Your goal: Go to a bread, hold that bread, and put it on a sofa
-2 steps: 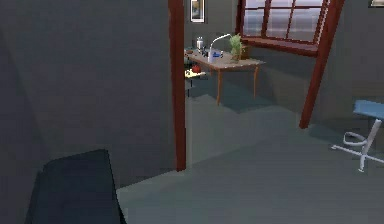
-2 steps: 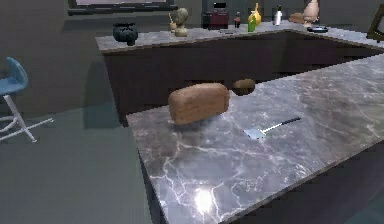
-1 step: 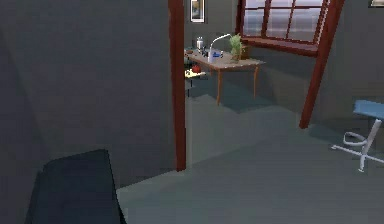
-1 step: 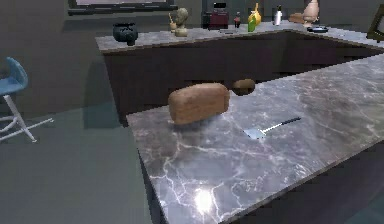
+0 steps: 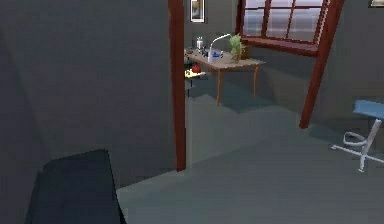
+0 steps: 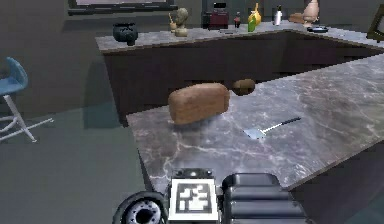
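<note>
At the arm side view's centre the bread lies on the near counter, with a spatula to its lower right. The gripper sits at the bottom edge. Its far end is hidden, so I cannot tell whether it holds anything. Reaching seems the step in hand; next, the arm likely must extend toward the bread.

Grey-veined marble countertop carries a brown bread loaf, a small brown lump and a metal spatula.
</note>
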Tool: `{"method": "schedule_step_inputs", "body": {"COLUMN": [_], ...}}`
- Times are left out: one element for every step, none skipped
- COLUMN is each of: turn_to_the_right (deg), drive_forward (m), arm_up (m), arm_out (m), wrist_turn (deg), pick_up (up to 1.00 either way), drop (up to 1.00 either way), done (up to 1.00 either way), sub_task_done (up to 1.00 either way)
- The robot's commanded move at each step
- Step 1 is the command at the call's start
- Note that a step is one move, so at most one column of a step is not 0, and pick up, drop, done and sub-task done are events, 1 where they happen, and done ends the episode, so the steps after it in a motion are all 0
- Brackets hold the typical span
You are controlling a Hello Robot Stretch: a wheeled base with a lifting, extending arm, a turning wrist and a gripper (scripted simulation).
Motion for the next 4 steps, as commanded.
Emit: {"method": "schedule_step_inputs", "body": {"turn_to_the_right": [0.0,0.0,0.0,0.0], "drive_forward": [0.0,0.0,0.0,0.0], "arm_up": [0.0,0.0,0.0,0.0], "arm_out": [0.4,0.0,0.0,0.0], "wrist_turn": [0.0,45.0,45.0,45.0], "pick_up": [0.0,0.0,0.0,0.0], "drop": [0.0,0.0,0.0,0.0], "done": [0.0,0.0,0.0,0.0], "sub_task_done": [0.0,0.0,0.0,0.0]}}
